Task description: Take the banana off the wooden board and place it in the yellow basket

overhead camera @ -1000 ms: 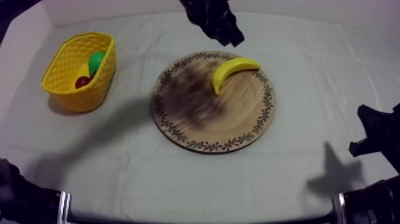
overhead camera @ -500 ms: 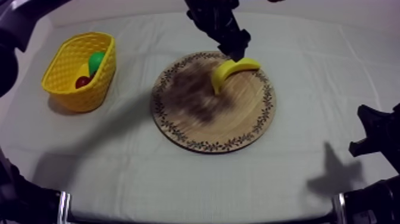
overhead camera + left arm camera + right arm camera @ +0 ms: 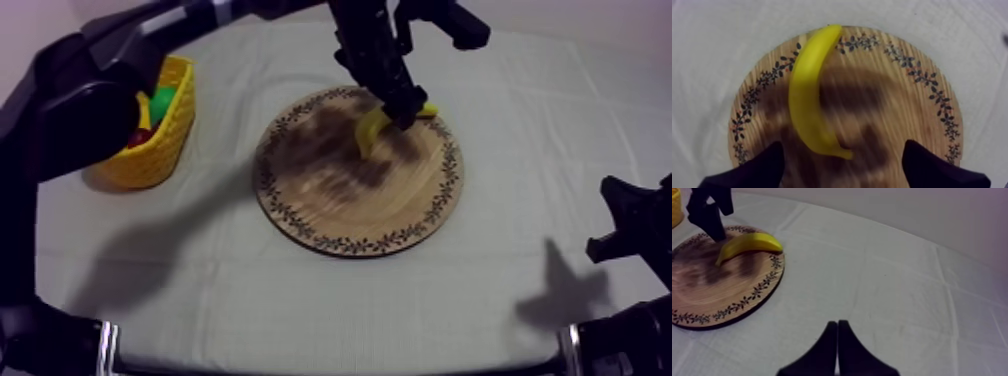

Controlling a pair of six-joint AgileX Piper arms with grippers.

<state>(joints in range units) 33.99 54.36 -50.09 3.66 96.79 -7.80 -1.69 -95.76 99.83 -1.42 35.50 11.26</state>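
Left wrist view looks down past the left gripper, whose two fingers stand wide apart with nothing clamped. One end of the banana lies between them. The banana rests curved on the wooden board, its other end reaching the board's patterned rim.

The step in hand looks like the grasp. The fingers straddle the banana's tapering end, which could slip, so I would shift toward its thicker middle. Then lower until both fingers pass its sides, close across its width, and lift straight up off the board before carrying.

The right gripper is clenched into a narrow wedge on nothing, above bare table well apart from the board.

Count: one banana, one board, and one yellow basket. The basket stands well apart from the board, on the side away from the right gripper. It holds one green fruit and one small red fruit, partly hidden by the left arm.
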